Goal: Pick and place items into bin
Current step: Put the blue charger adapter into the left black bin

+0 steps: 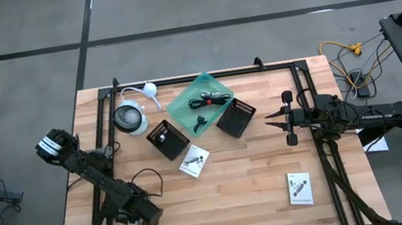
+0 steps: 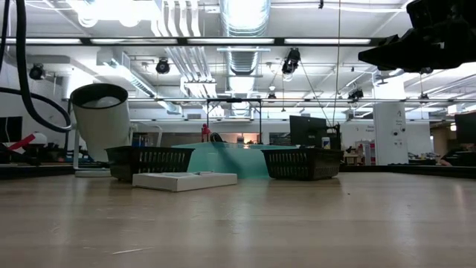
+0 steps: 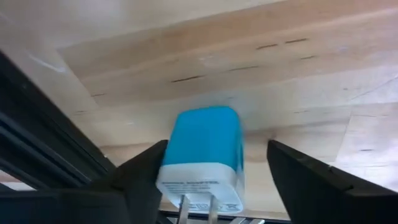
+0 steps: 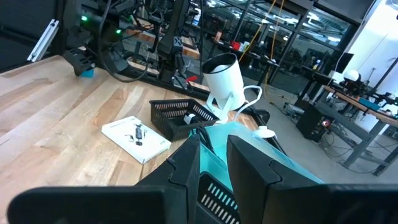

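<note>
A blue charger block with a white plug face [image 3: 205, 146] lies on the wooden table near its front left corner, between the two fingers of my left gripper [image 3: 216, 144], which slants down over it and stands open [image 1: 130, 215]. The teal bin [image 1: 201, 101] at the far middle holds a black cable with a red tie [image 1: 211, 99]. One white printed packet [image 1: 194, 161] lies in front of the bin, and another [image 1: 299, 188] lies at the near right. My right gripper [image 1: 268, 124] hangs level at the right, pointing at the bin, its fingers a narrow gap apart [image 4: 213, 142] around nothing. My left gripper has one finger [image 3: 146, 171] right beside the charger's side [image 3: 166, 163]; I cannot tell whether it touches. The other finger [image 3: 298, 174] stands clear of the charger. The charger rests on the table.
Two black mesh baskets [image 1: 168, 139] [image 1: 235, 117] flank the bin. A white cup-like thing [image 1: 130, 118] and a white cable [image 1: 143, 91] sit at the far left. Black frame rails [image 1: 100, 126] run along the table's sides. Bare wood lies between the packets.
</note>
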Available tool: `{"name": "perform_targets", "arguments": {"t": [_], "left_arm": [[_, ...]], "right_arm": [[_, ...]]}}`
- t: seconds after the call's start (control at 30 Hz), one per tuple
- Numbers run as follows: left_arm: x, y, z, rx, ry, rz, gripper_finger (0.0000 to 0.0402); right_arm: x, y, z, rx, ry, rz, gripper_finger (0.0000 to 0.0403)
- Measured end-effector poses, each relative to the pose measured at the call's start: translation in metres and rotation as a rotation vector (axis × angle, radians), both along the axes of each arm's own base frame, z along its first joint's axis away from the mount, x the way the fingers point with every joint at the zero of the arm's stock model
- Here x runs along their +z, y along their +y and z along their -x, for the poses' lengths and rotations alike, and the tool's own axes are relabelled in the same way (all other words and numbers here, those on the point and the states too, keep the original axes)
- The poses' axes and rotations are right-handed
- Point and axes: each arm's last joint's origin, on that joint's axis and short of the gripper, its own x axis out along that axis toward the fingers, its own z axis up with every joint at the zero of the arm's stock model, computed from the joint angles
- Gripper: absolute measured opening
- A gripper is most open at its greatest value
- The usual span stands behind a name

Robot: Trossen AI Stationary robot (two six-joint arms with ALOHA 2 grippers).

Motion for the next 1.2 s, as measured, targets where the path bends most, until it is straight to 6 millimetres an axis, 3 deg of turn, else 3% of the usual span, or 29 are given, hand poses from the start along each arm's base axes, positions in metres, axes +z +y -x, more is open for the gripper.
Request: {"name": "perform_targets", "arguments": {"t": [0.3,0.53,0.73,1.03,1.2], "left_arm": [[-0.001,-0.002,-0.002,-0.074,-0.071,0.046,0.0131],[0.001,-0.003,-0.006,-0.135,-0.138,0.075,0.0131],[0.005,0.006,-0.023,-0.22,-0.397,-0.045,0.0131],[0.015,0.049,-0.066,-0.482,-0.701,-0.405,0.0131],[0.034,0.08,-0.097,-0.635,-0.814,-0.643,0.0131]], "right_arm": [[0.0,0.0,0.0,0.0,0.0,0.0,0.0068],[0.0,0.0,0.0,0.0,0.0,0.0,0.0068],[0.0,0.0,0.0,0.0,0.0,0.0,0.0068],[0.0,0.0,0.0,0.0,0.0,0.0,0.0068],[0.0,0.0,0.0,0.0,0.0,0.0,0.0068]]}}
